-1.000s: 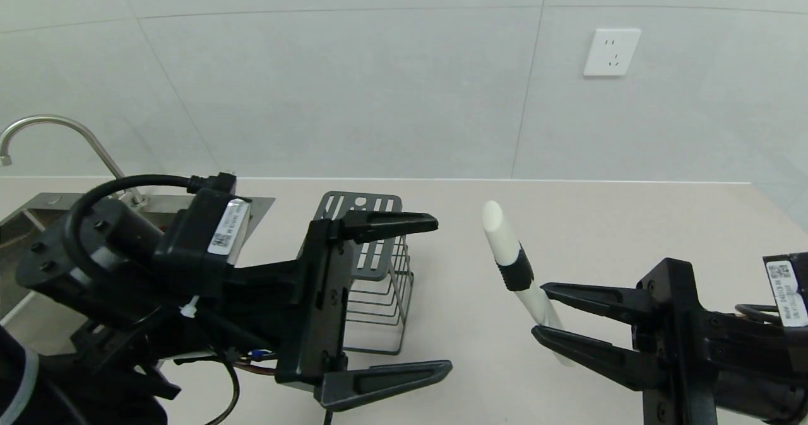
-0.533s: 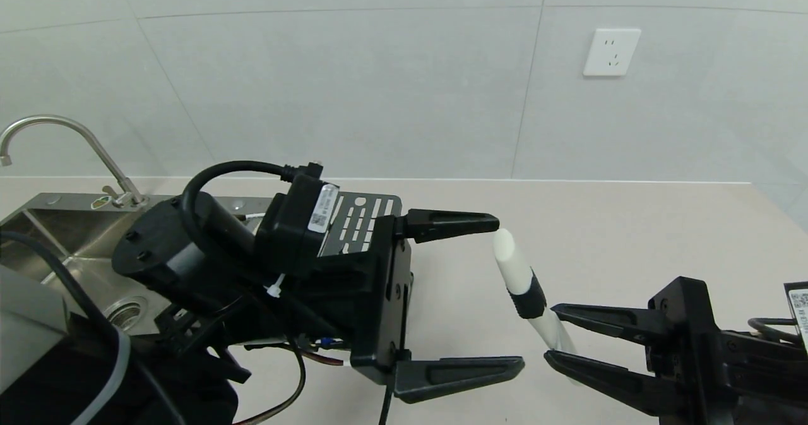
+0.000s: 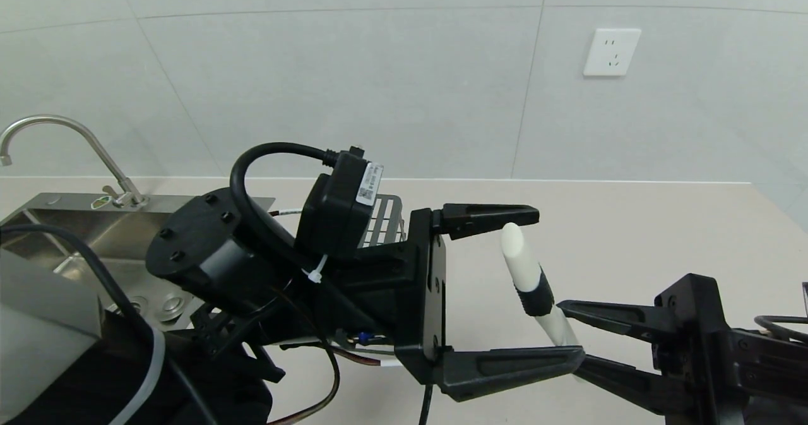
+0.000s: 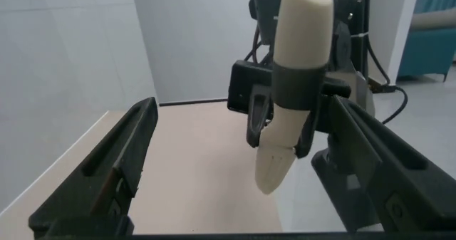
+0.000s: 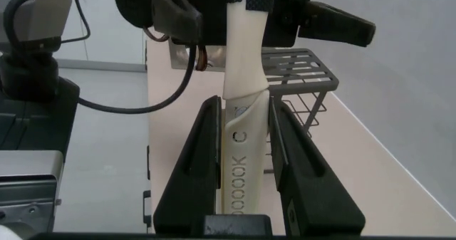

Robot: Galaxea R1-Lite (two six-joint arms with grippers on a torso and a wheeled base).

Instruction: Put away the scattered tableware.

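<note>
**Head view:** white utensil [image 3: 521,257] held above tabletop [image 3: 631,235], lower end clamped in right gripper [image 3: 568,335] jaws. Long axis near upright, top leaned away and left. Left gripper [image 3: 555,285] jaws spread wide, set either side of free upper half; no contact seen. Lower right jaw partly covered by left jaw.

**Left wrist view:** utensil nearer the right-hand of the wide jaws. Depth of entry hard to judge.

**Right wrist view:** jaws closed on broad printed part. Wire rack [image 5: 299,69] seen beyond. Utensil type not determined.
</note>
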